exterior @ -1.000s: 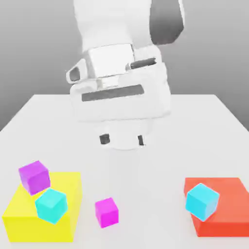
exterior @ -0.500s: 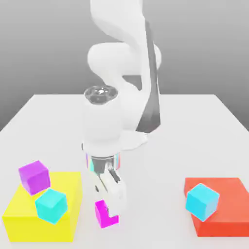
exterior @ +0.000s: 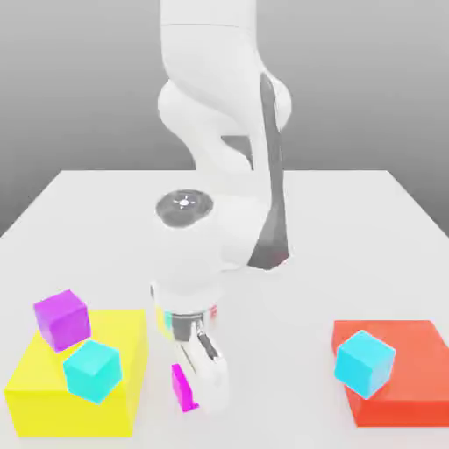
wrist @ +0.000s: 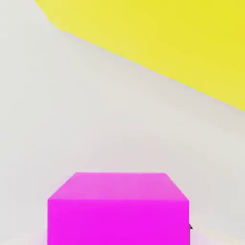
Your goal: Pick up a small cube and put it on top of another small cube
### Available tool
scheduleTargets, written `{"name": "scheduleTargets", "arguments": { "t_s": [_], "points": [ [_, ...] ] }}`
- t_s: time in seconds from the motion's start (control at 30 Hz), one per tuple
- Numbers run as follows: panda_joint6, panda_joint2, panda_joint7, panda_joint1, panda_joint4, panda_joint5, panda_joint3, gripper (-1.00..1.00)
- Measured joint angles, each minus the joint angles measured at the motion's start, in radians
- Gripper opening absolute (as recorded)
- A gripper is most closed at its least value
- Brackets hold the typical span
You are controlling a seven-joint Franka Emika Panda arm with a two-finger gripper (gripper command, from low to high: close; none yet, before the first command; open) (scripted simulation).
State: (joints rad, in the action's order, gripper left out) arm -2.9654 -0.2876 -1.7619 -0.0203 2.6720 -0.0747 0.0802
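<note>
Lowered since half a second ago, the end effector (exterior: pixel 195 392) now straddles the small cube (exterior: pixel 182 388) on the worktop (exterior: pixel 351 228); whether it has clenched, I cannot tell. Another small cube (exterior: pixel 91 370) sits on the yellow block (exterior: pixel 123 368) nearby.

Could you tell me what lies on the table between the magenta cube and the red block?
Nothing rests there: in the exterior view, the table is bare between the magenta cube, which the end effector partly hides, and the red block.
</note>
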Motion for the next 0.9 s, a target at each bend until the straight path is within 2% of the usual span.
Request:
{"name": "scheduleTargets", "arguments": {
  "t_s": [0.17, 0.3, 0.6, 0.9],
  "points": [
    [0.082, 0.103, -0.028, 0.020, 0.019, 0.038, 0.028, -1.00],
    [0.149, 0.172, -0.001, 0.022, 0.029, 0.031, 0.017, -1.00],
    [0.314, 0.234, 0.494, 0.129, -0.059, -0.027, -0.131, -1.00],
    [0.474, 0.314, 0.930, 0.263, -0.149, 0.025, -0.213, -1.00]
  ]
}}
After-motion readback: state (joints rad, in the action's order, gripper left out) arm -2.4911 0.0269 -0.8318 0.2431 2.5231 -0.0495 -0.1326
